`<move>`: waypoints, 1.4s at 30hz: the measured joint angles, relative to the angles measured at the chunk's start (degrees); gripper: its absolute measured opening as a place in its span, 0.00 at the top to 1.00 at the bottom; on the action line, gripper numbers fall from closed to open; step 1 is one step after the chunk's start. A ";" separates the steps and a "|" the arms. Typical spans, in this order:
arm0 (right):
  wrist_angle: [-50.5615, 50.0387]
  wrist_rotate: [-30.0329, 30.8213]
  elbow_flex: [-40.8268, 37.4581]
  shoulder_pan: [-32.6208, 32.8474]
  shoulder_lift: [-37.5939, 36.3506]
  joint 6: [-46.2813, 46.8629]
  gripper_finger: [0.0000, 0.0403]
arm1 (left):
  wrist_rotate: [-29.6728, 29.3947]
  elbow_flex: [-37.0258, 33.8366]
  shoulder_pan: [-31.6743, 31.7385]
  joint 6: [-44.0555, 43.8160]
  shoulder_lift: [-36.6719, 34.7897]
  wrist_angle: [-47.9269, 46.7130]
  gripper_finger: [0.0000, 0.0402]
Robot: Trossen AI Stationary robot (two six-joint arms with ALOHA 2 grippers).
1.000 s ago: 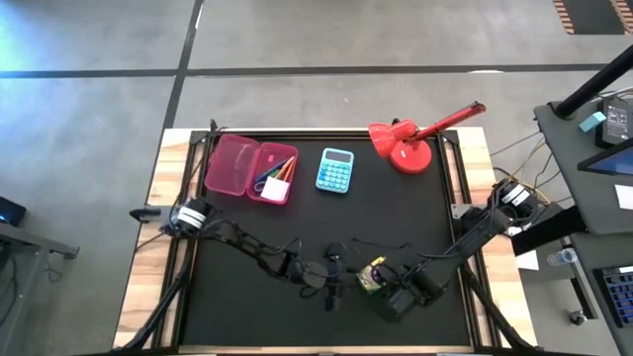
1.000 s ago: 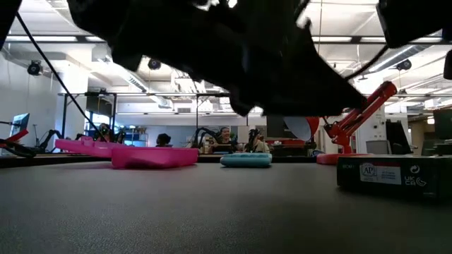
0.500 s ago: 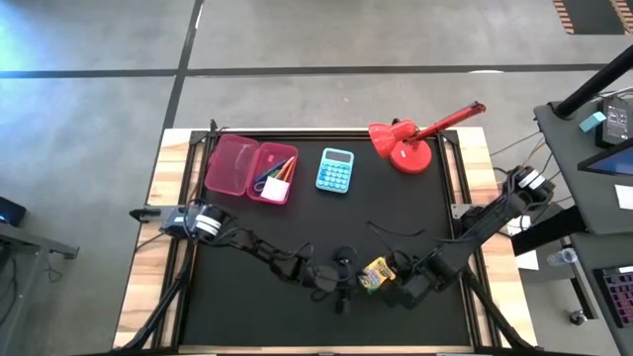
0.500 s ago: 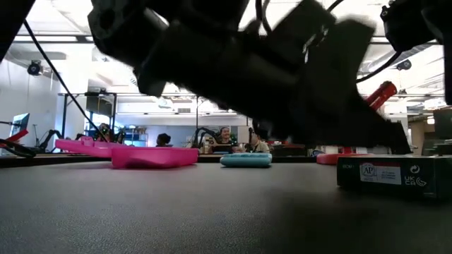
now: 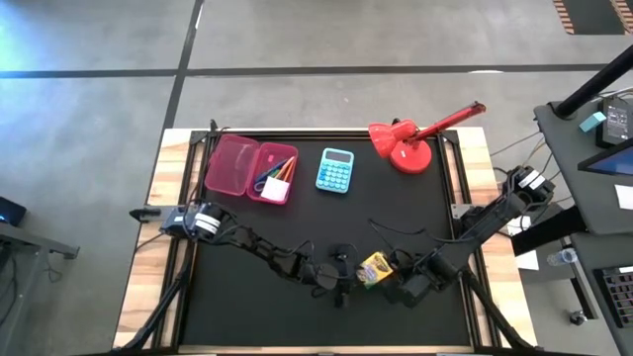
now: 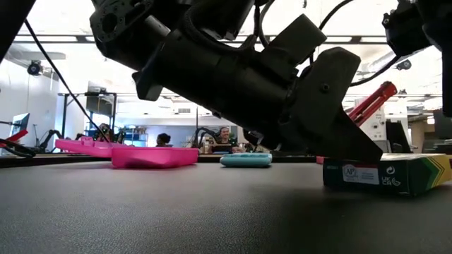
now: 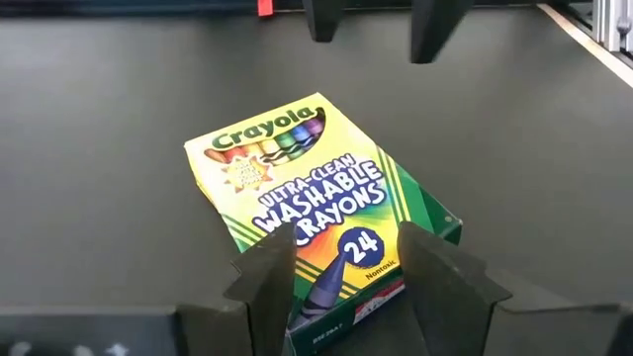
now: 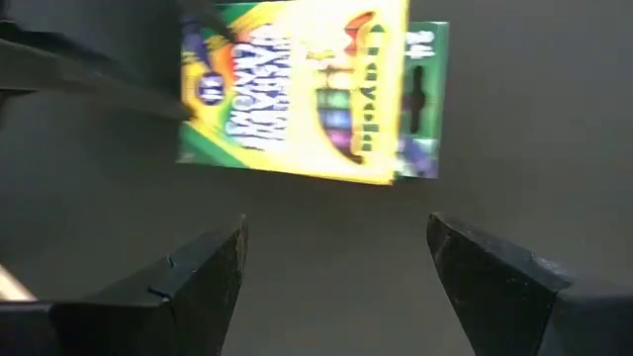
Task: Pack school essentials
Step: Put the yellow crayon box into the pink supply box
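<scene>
Two pincers are converging on one crayon box [image 5: 375, 269] at the near edge of the tabletop [image 5: 297, 222]. High view: the left pincer [image 5: 341, 281] is reaching in beside the box from the left, the right pincer [image 5: 404, 289] from the right; the pink case [image 5: 249, 168], lying open with stationery inside, is sitting well apart at the far left, beside the calculator [image 5: 335, 170] and lamp [image 5: 410, 141].

Low view: the box [image 6: 385, 175] is lying flat on the tabletop, with an arm hanging low just beside it.

Left wrist view: the left pincer [image 7: 341, 272] is standing open, its fingers [image 7: 267, 277] straddling the near end of the box [image 7: 316, 203], not yet clamping it.

Right wrist view: the right pincer [image 8: 336, 259] is standing wide open, with the box [image 8: 307, 94] lying ahead of the fingertips, apart from them.

Risk, as judged: both arms are crowding the same box, so a collision or a nudge could be skewing it; closing on a corner could be tipping or crushing the thin card.
</scene>
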 joint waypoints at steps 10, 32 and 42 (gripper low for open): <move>-5.25 1.87 -0.26 -3.05 -0.45 -1.81 0.25 | 0.09 -0.09 -0.53 -0.22 -0.17 -1.24 0.59; 22.26 -0.57 -14.34 -11.56 -3.96 -3.40 0.25 | 0.33 -1.83 -3.57 -0.19 -1.09 -3.68 0.59; 36.00 -3.13 -19.97 -11.53 -3.96 -2.07 0.25 | -0.47 -3.44 -4.29 -0.33 -1.14 -3.14 0.59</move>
